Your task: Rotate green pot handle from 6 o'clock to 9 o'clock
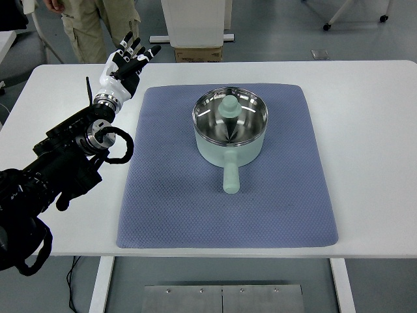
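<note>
The left hand (129,62) is hovering with fingers spread, holding nothing, over the worktop (365,130) beyond the mat's (169,195) far-left corner. The pot (230,127) is sitting to its right, its handle (230,176) pointing toward the robot.

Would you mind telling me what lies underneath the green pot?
The green pot stands on a blue-grey mat, which lies on the white table. The mat under the pot's base is hidden, and the table beneath the mat is covered.

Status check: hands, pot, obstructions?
Left hand open, raised off the mat's far-left corner. Green pot untouched, handle at 6 o'clock. Nothing blocking.
</note>
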Tool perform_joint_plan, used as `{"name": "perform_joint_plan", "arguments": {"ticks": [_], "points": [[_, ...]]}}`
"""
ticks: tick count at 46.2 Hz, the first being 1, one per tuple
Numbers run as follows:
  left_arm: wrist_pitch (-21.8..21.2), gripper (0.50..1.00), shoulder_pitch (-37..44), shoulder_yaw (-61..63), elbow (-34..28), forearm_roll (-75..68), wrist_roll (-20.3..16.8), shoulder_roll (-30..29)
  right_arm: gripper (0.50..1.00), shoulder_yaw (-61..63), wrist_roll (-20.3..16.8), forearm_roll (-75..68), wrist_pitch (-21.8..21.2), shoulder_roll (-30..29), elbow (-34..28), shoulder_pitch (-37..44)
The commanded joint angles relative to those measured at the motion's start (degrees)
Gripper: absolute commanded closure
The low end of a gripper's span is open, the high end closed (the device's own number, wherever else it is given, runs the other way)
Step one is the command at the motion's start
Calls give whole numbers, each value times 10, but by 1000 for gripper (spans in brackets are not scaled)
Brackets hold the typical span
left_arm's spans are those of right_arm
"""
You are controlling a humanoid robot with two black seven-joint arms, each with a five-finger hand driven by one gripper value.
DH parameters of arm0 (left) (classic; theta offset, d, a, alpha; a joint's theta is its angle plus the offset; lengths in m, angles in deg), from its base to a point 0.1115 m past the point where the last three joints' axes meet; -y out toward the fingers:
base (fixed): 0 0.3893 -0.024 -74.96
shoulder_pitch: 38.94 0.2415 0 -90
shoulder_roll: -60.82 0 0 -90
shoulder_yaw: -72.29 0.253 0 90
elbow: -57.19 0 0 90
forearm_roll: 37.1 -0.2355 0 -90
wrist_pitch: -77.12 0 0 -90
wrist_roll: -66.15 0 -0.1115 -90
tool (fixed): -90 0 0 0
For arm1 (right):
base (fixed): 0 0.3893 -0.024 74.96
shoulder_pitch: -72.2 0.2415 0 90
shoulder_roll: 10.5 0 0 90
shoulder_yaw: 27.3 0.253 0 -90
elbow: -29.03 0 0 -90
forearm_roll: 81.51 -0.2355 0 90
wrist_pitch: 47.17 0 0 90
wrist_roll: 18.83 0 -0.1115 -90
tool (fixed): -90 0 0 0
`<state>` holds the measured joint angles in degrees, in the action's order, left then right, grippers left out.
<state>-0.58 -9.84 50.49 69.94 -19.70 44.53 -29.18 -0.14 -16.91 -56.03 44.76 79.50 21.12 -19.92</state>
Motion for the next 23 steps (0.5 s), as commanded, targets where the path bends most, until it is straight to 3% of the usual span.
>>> {"name": "perform_joint_plan", "arguments": {"ticks": [1, 23], "points": [[0, 500, 0, 0, 0, 0, 0, 0, 500, 0, 0, 0, 0, 0, 0, 0], [1, 500, 2, -1, 0, -1, 1, 0, 500, 0, -1, 0, 0, 0, 0, 0]]}}
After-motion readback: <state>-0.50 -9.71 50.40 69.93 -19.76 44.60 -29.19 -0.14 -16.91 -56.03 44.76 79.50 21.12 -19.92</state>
